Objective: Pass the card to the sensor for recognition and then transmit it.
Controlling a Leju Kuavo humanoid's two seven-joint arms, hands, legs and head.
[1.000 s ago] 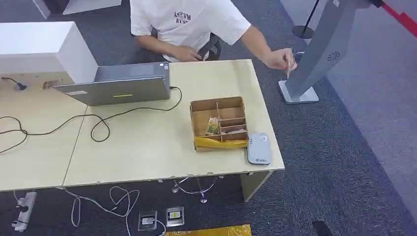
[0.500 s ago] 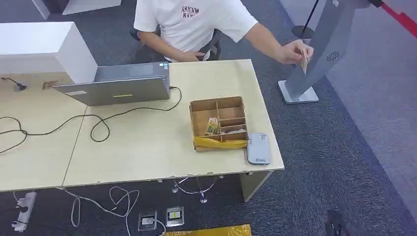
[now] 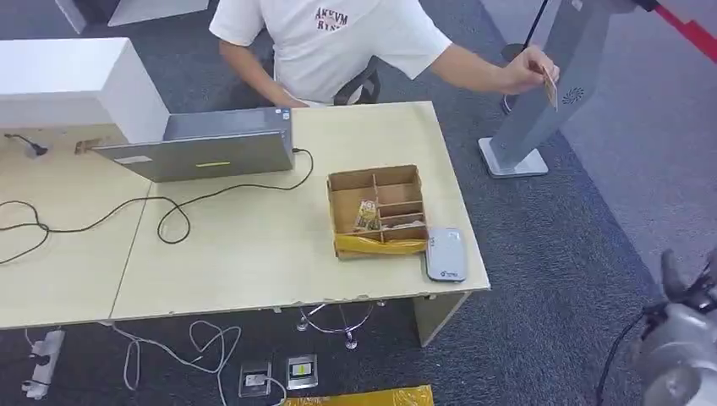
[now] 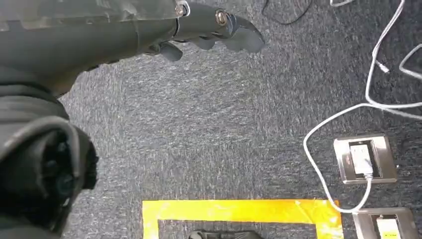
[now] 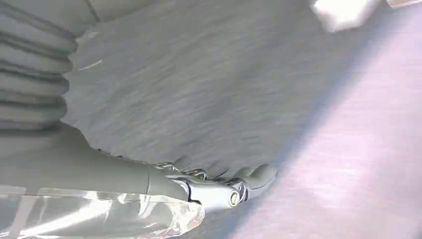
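Right hand [image 3: 689, 334], fingers apart and holding nothing, sits low off the desk's [image 3: 254, 254] near right corner, and I judge it nearer the card [image 3: 550, 87] a person holds upright past the far right corner

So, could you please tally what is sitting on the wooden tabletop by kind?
Laptop: 1
Divided cardboard box: 1
Grey card reader: 1
White box: 1
Black cable: 1
Total: 5
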